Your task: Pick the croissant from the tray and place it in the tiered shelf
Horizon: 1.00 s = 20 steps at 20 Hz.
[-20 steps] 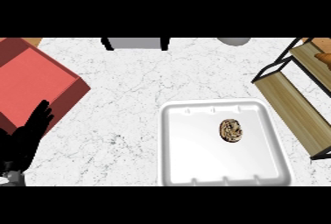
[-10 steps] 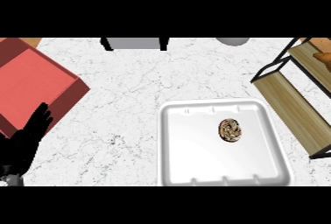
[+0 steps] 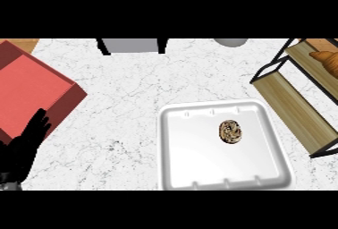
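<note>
A small brown, swirled pastry [image 3: 230, 133] lies in the right half of the white tray [image 3: 185, 170], which sits at the counter's front centre. The tiered shelf [image 3: 290, 107], wooden boards in a black frame, stands at the right edge. On its upper board lies a golden croissant [image 3: 327, 60], cut off by the view's edge. My left hand [image 3: 26, 143] rests open with fingers up at the lower left, far from the tray and holding nothing. My right hand does not show.
A large red box [image 3: 30, 96] fills the left side, just beyond my left hand. At the back edge stand a grey object with black sides [image 3: 132, 44] and a grey round thing [image 3: 231, 42]. White marble counter [image 3: 138, 89] lies between box, tray and shelf.
</note>
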Each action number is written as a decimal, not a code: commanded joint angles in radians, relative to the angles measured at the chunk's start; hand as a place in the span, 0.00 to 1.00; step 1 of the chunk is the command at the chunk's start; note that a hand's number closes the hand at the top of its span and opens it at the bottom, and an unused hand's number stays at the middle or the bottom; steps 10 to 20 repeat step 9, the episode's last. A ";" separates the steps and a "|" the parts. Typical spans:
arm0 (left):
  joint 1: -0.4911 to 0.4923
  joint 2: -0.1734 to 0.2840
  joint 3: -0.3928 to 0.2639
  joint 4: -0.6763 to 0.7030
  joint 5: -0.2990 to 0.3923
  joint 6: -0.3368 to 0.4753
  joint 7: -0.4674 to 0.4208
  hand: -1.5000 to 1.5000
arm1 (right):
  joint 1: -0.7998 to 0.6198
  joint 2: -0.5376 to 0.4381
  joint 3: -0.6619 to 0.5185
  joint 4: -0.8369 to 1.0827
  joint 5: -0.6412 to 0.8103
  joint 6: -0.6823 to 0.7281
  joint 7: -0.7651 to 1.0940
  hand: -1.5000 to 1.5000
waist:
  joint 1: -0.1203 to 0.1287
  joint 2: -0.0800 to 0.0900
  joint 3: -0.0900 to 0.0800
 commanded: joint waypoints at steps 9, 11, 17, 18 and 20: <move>0.064 0.000 0.042 0.013 0.008 0.020 0.002 0.50 | -0.061 -0.057 -0.183 -0.216 -0.096 0.461 0.099 0.00 | -0.095 -0.047 -0.004; 0.064 0.000 0.042 0.013 0.008 0.020 0.002 0.50 | -0.061 -0.057 -0.183 -0.216 -0.096 0.461 0.099 0.00 | -0.095 -0.047 -0.004; 0.064 0.000 0.042 0.013 0.008 0.020 0.002 0.50 | -0.061 -0.057 -0.183 -0.216 -0.096 0.461 0.099 0.00 | -0.095 -0.047 -0.004; 0.064 0.000 0.042 0.013 0.008 0.020 0.002 0.50 | -0.061 -0.057 -0.183 -0.216 -0.096 0.461 0.099 0.00 | -0.095 -0.047 -0.004; 0.064 0.000 0.042 0.013 0.008 0.020 0.002 0.50 | -0.061 -0.057 -0.183 -0.216 -0.096 0.461 0.099 0.00 | -0.095 -0.047 -0.004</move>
